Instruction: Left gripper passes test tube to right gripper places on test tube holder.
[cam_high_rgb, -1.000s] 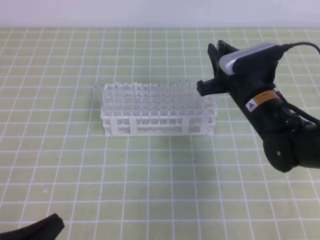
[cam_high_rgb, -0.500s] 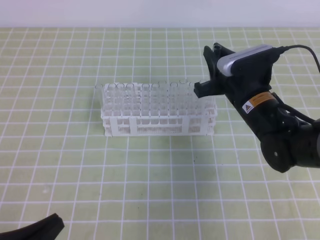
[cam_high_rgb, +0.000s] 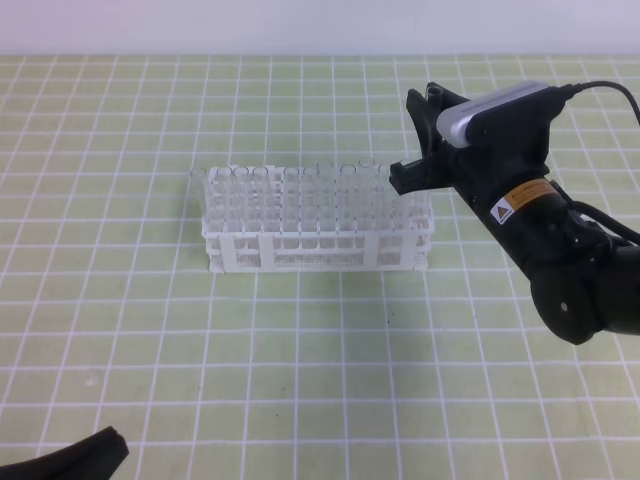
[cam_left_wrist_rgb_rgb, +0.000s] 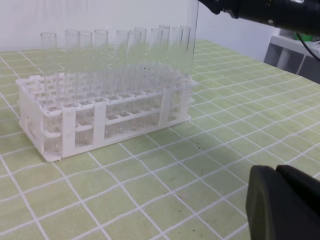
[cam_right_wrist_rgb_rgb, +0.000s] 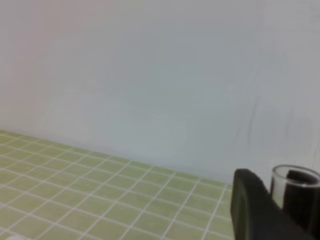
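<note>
The white test tube holder (cam_high_rgb: 318, 248) stands mid-table with several clear tubes upright in it, and it takes up the upper left of the left wrist view (cam_left_wrist_rgb_rgb: 105, 117). My right gripper (cam_high_rgb: 412, 140) hovers over the holder's right end, shut on the test tube. The test tube (cam_left_wrist_rgb_rgb: 192, 35) hangs upright from the right gripper (cam_left_wrist_rgb_rgb: 250, 10), its lower end down among the tops of the racked tubes. Its open rim (cam_right_wrist_rgb_rgb: 295, 180) shows between the black fingers (cam_right_wrist_rgb_rgb: 252, 205). My left gripper (cam_left_wrist_rgb_rgb: 285, 200) is shut and empty, low at the near left corner (cam_high_rgb: 70, 460), far from the holder.
A green mat with a white grid (cam_high_rgb: 300, 340) covers the table. A white wall (cam_high_rgb: 300, 25) runs along the far edge. The right arm's cable (cam_high_rgb: 600, 90) loops above its wrist camera.
The right gripper has edged slightly left over the holder's right end with the tube still in it. The left arm has not moved.
</note>
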